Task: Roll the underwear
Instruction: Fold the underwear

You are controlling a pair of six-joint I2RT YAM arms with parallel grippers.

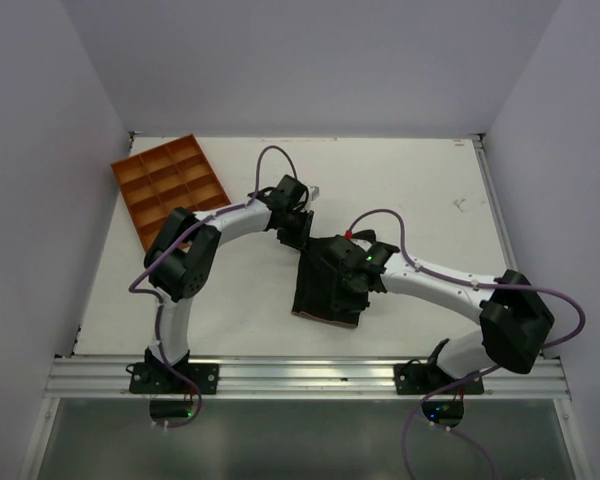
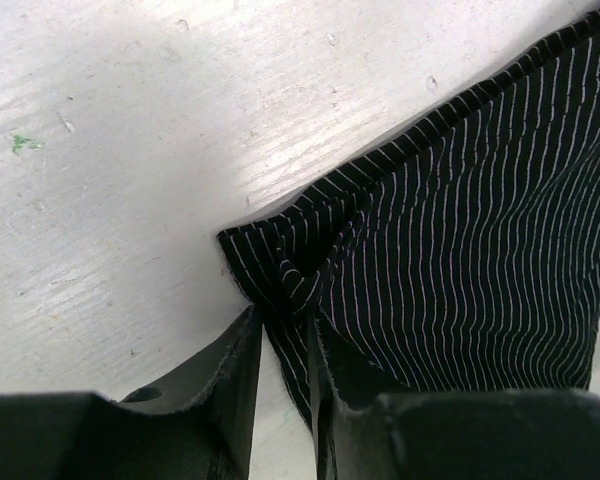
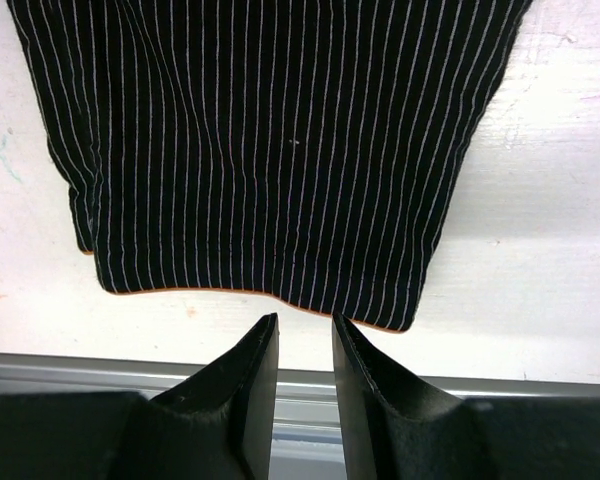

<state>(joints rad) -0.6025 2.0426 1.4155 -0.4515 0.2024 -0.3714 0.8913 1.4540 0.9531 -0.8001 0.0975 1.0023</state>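
Observation:
The underwear (image 1: pixel 318 298) is black with thin white pinstripes and lies flat on the white table, its reddish-brown hem towards the near edge. My left gripper (image 1: pixel 297 238) is at its far left corner. In the left wrist view the gripper (image 2: pixel 285 322) is closing on that corner of the underwear (image 2: pixel 460 230), and the fabric puckers at the tips. My right gripper (image 1: pixel 353 283) hovers by the garment's near edge. In the right wrist view its gripper (image 3: pixel 305 325) is a narrow gap apart and empty, just short of the hem of the underwear (image 3: pixel 270 150).
An orange compartment tray (image 1: pixel 170 185) sits at the far left of the table. A metal rail (image 1: pixel 300 375) runs along the near edge and shows in the right wrist view (image 3: pixel 80 368), close behind the hem. White walls enclose the table.

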